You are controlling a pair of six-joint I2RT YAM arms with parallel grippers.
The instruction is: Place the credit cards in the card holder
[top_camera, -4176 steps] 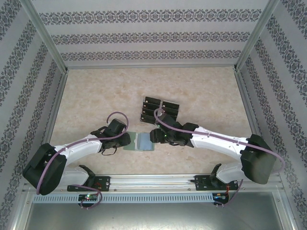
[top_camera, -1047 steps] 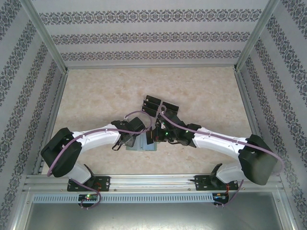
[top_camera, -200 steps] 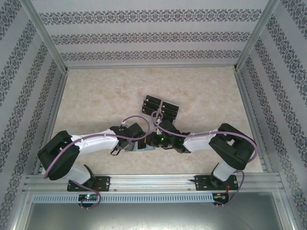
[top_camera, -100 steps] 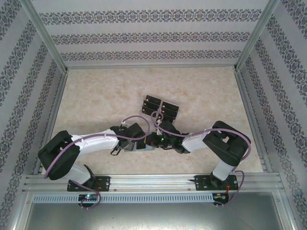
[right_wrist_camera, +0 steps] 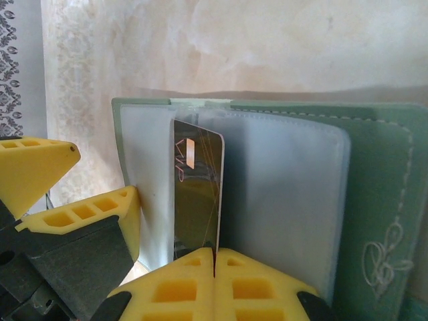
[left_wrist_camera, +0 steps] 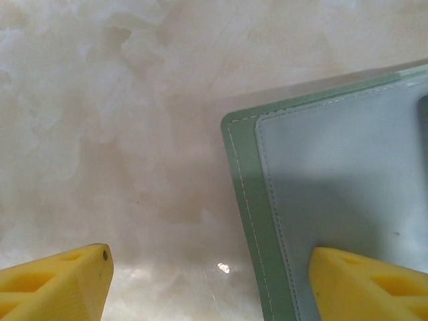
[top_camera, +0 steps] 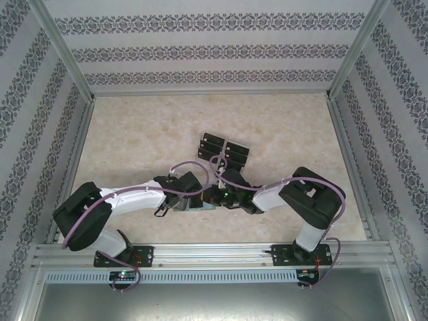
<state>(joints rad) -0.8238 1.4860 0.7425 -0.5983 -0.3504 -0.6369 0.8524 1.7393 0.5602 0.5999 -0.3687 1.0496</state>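
The card holder (right_wrist_camera: 287, 200) lies open on the table, green with pale pockets and an embroidered flourish; in the top view it lies under both wrists (top_camera: 192, 207). My right gripper (right_wrist_camera: 215, 253) is shut on one black credit card (right_wrist_camera: 197, 194) marked VIP, held on edge with its far end against the pale pockets. My left gripper (left_wrist_camera: 214, 291) is open across the holder's corner (left_wrist_camera: 314, 194): one finger (left_wrist_camera: 368, 284) rests on the pale pocket, the other (left_wrist_camera: 57, 284) is over bare table. Several more credit cards (top_camera: 224, 150) lie grouped farther back.
The two wrists (top_camera: 204, 195) meet nose to nose over the holder near the table's front middle. The right arm's elbow (top_camera: 311, 200) is folded up at the right. Patterned walls and metal rails (top_camera: 207, 92) enclose the marble-look table (top_camera: 134, 134).
The right arm's elbow has folded in toward the left while its gripper stays at the holder with the card. The left arm has turned at the wrist and opened its gripper wider.
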